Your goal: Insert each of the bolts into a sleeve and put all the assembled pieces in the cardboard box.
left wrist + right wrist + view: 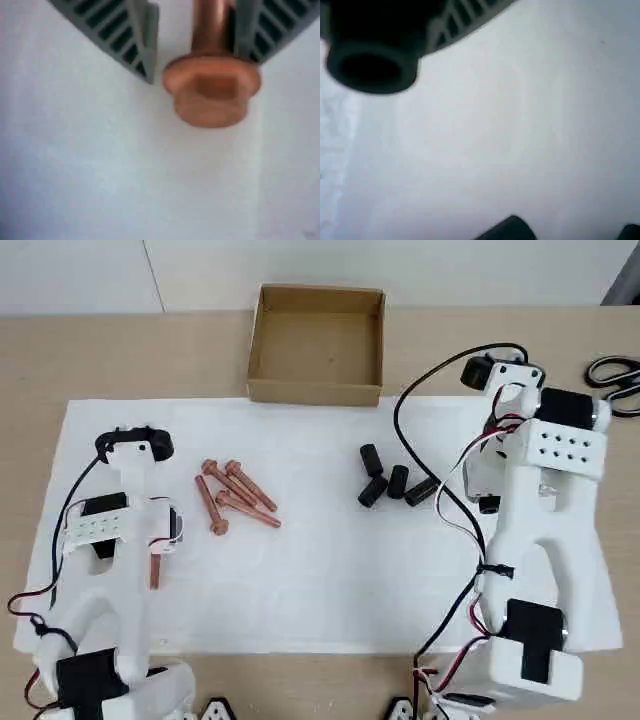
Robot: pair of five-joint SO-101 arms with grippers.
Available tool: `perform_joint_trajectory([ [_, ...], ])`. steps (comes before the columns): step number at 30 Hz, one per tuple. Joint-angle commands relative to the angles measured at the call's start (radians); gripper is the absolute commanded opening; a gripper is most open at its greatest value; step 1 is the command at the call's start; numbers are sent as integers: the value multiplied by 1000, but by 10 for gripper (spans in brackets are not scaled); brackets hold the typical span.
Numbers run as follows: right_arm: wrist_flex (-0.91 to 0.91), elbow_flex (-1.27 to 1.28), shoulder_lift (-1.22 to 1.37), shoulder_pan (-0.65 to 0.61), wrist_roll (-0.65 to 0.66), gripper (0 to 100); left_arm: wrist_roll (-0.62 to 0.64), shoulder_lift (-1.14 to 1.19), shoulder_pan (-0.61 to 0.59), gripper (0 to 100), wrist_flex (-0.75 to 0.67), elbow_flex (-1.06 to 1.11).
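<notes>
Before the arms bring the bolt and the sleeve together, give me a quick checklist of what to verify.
1. The bolt sits at the left gripper, head outward: ok.
2. Firm hold on that bolt: cannot tell.
3. The sleeve is in the right gripper, bore facing outward: ok.
4. The bolt lined up with the sleeve: not ok, the grippers are far apart.
5. Spares match, four loose bolts and four loose sleeves: ok.
6. The cardboard box is open and empty: ok.
</notes>
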Motion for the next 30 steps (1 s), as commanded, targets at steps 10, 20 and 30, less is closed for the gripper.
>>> perform_joint_trajectory([
  [10,-12,-9,-56,-5,3,5,3,0,0,7,239,-257],
  [20,48,-187,-177,-7,6,4,3,-3,41,7,793,-923],
  [30,50,-104,-661,-22,9,4,5,-388,331,6,786,-926],
])
